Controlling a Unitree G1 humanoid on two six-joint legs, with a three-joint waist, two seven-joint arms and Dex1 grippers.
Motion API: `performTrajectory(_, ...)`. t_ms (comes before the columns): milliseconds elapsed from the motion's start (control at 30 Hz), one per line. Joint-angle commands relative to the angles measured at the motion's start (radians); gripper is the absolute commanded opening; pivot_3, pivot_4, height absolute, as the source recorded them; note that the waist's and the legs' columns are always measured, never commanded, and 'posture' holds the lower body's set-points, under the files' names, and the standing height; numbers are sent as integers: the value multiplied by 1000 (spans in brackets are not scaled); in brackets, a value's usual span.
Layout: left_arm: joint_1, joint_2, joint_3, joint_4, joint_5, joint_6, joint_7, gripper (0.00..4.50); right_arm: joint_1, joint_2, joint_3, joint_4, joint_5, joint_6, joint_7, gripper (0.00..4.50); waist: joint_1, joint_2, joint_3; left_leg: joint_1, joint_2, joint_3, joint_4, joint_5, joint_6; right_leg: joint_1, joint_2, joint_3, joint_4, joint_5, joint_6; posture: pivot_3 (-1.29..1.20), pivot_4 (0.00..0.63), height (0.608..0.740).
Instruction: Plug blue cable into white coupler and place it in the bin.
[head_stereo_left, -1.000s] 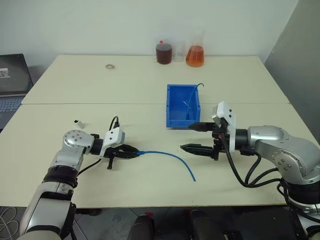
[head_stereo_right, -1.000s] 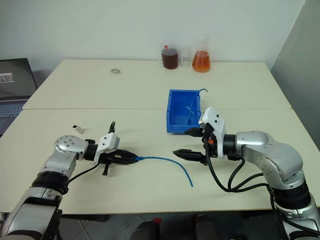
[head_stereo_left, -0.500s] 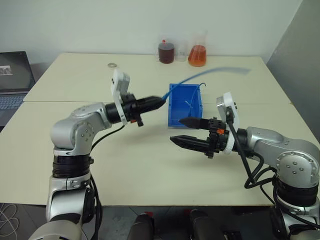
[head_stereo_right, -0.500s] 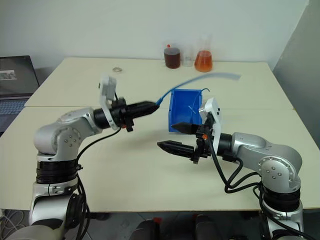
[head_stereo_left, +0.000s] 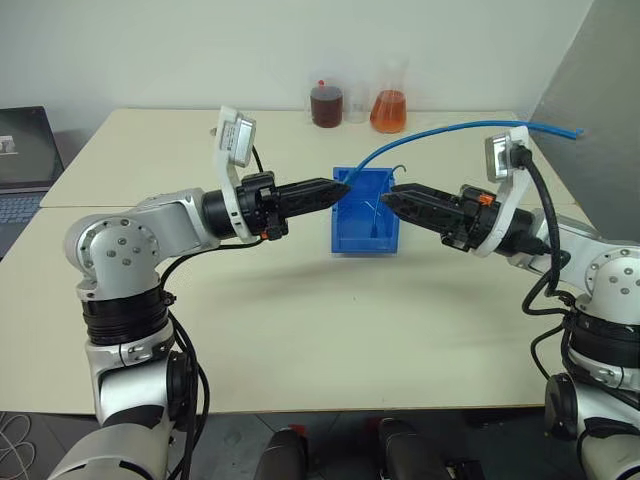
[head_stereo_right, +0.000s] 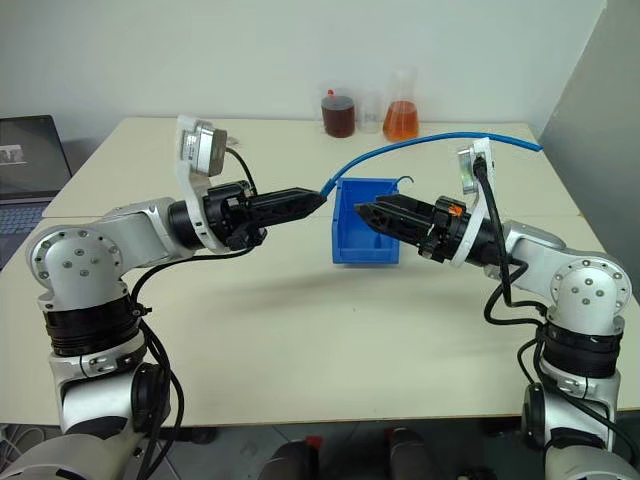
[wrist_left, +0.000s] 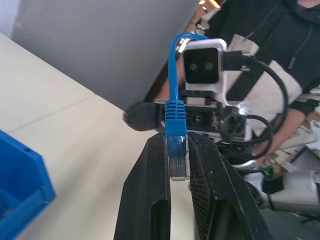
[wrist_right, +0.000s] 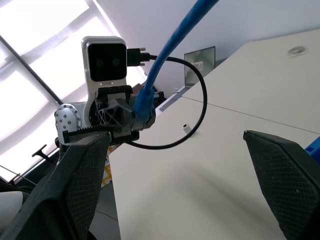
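Left jaws (head_stereo_left: 340, 190) pinching blue cable (head_stereo_left: 450, 128), beige table (head_stereo_left: 300, 330), grey wall (head_stereo_left: 180, 50)

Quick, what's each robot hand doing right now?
Left gripper: shut on the blue cable, at its plug.
Right gripper: open, holding nothing.

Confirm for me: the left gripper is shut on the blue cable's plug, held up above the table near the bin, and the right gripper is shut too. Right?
Not quite. The right gripper is open; the right wrist view shows its fingers spread wide with nothing between them. The rest holds: the left gripper is shut on the blue cable at its plug, above the table near the bin.
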Motion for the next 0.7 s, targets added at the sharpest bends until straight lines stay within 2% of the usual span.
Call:
performTrajectory(33, -20, -10, 2, -12, -66, 18, 20, 226, -59, -18, 26, 12, 28, -7, 99, 4500, 0, 0, 0, 0, 0, 0, 0, 0, 0, 0, 0, 0, 0, 0, 0, 0, 150, 740)
performTrajectory(433, -1, -8, -59, -29, -67, -26, 12, 226, -122, -46, 114, 68, -45, -15, 244, 4500, 2, 0, 0, -7, 0, 1, 1, 0, 0, -9, 0, 1, 1, 0, 0, 0, 150, 740)
performTrajectory(467, 0, -7, -58, -30, -69, -27, 13, 226, -123, -47, 116, 70, -49, -15, 251, 4150, 2, 0, 0, -9, 0, 2, 1, 0, 0, -12, 0, 2, 3, 0, 0, 0, 150, 740)
performTrajectory(500, 0, -6, -58, -30, -69, -29, 13, 226, -124, -47, 118, 75, -52, -16, 255, 4060, 2, 0, 0, -10, 0, 2, 2, 0, 0, -13, 0, 2, 4, 0, 0, 0, 150, 740)
performTrajectory(700, -1, -6, -59, -35, -77, -32, 20, 226, -138, -43, 114, 109, -67, -12, 269, 2628, 3, 0, 0, -10, 0, 3, 2, 0, 0, -14, 0, 3, 5, 0, 0, 0, 150, 740)
